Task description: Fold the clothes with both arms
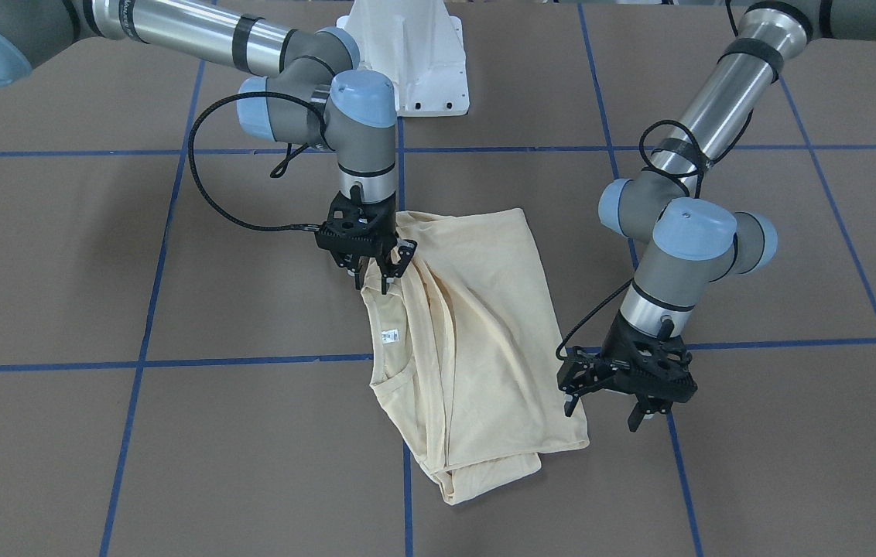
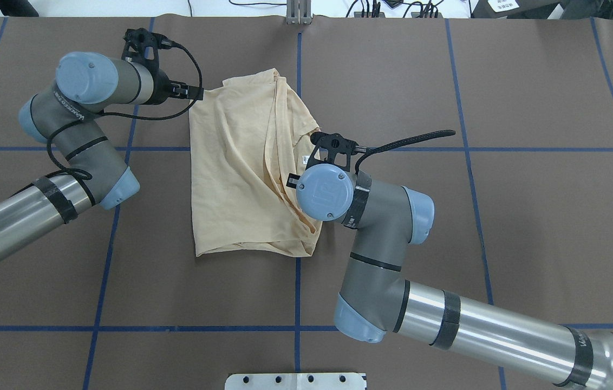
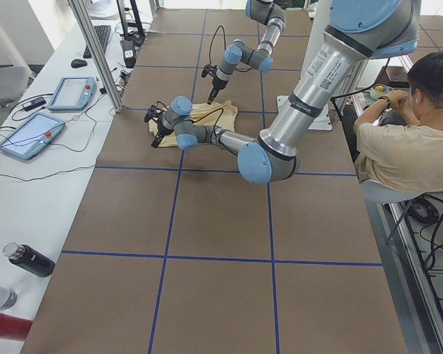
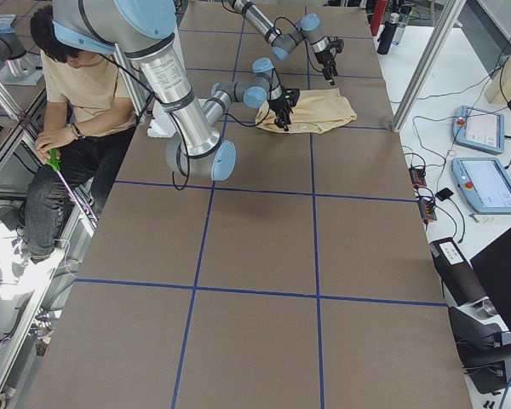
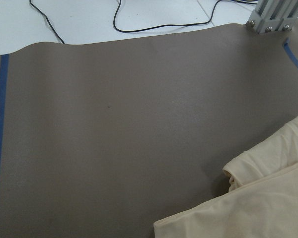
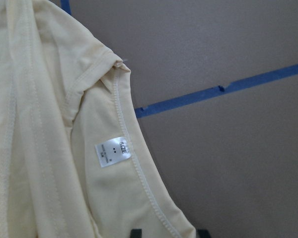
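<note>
The shirt (image 1: 484,333) was found lying on the table (image 1: 175,464) already folded into a layered, roughly oblong bundle. No sleeve was left spread out and no print was shown. It lay under the right end effector (image 1: 380,267) and just beside the left end effector (image 1: 602,415).

The right end effector was set on the neck edge, close to the label (image 1: 388,336). Pleats were drawn up to it, and cloth was seen between its fingers in the wrist view, so it was judged to be still closing on the shirt. The left end effector was held with its fingers apart and nothing in them, one finger near the shirt's corner.

The task was judged partly done. The first folds were made, but the layers were skewed and creased on the right end effector's side. At least one more fold and some smoothing were judged to be left.
</note>
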Controlling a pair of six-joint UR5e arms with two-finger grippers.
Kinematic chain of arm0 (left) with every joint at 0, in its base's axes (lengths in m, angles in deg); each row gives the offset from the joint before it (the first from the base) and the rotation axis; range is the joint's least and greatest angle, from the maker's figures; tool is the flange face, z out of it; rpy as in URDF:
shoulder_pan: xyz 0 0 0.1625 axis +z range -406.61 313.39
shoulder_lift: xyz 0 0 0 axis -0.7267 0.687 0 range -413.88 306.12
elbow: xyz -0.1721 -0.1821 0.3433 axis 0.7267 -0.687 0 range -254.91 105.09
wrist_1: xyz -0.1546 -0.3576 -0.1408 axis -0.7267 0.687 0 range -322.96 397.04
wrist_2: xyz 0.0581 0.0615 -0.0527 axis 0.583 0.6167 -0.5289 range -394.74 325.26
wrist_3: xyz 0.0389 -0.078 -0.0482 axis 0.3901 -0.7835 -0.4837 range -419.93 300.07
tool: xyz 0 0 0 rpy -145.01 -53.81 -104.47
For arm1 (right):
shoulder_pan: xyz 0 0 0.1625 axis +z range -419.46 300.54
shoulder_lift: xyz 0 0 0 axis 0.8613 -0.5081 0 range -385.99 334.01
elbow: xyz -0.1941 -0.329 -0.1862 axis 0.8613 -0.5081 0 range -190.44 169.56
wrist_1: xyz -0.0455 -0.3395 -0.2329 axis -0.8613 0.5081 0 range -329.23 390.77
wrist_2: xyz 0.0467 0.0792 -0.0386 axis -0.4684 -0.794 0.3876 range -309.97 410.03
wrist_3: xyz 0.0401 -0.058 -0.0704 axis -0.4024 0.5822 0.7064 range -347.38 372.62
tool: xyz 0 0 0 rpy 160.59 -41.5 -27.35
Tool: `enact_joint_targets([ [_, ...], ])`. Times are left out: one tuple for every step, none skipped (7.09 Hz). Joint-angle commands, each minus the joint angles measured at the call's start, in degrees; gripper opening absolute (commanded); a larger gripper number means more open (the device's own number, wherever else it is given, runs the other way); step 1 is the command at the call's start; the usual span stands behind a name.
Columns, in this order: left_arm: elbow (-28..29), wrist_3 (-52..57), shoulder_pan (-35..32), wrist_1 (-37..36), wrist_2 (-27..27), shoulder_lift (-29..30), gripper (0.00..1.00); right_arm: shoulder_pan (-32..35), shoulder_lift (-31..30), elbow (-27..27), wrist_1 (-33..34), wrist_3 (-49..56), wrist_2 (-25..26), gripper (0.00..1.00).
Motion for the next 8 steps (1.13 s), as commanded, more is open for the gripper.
enact_joint_targets([
  [-0.3,-0.1,0.0,0.0,0.0,-0.2,1.0,-0.2,-0.5,0.0,0.0,0.1,0.0,0.31],
  [-0.4,-0.1,0.0,0.0,0.0,-0.2,1.0,-0.2,-0.6,0.0,0.1,0.1,-0.1,0.01],
  [-0.4,-0.2,0.0,0.0,0.0,-0.1,1.0,-0.1,-1.5,1.0,0.1,0.2,-0.5,0.0],
  [-0.4,-0.2,0.0,0.0,0.0,-0.1,1.0,-0.1,-3.1,3.4,0.2,0.3,-0.7,0.0],
  [-0.4,-0.2,0.0,0.0,0.0,-0.1,1.0,-0.1,-7.4,8.9,0.5,0.3,-0.9,0.0],
  [-0.4,-0.2,0.0,0.0,0.0,-0.1,1.0,-1.0,-11.9,14.3,0.7,0.3,-0.8,0.0],
  [-0.4,-0.3,0.0,0.0,0.0,-0.1,1.0,-2.6,-14.7,17.9,0.8,0.2,-0.3,0.0],
  [-0.4,-0.3,0.0,0.0,0.0,-0.1,1.0,-3.7,-16.1,20.0,0.8,0.2,-0.1,0.0],
])
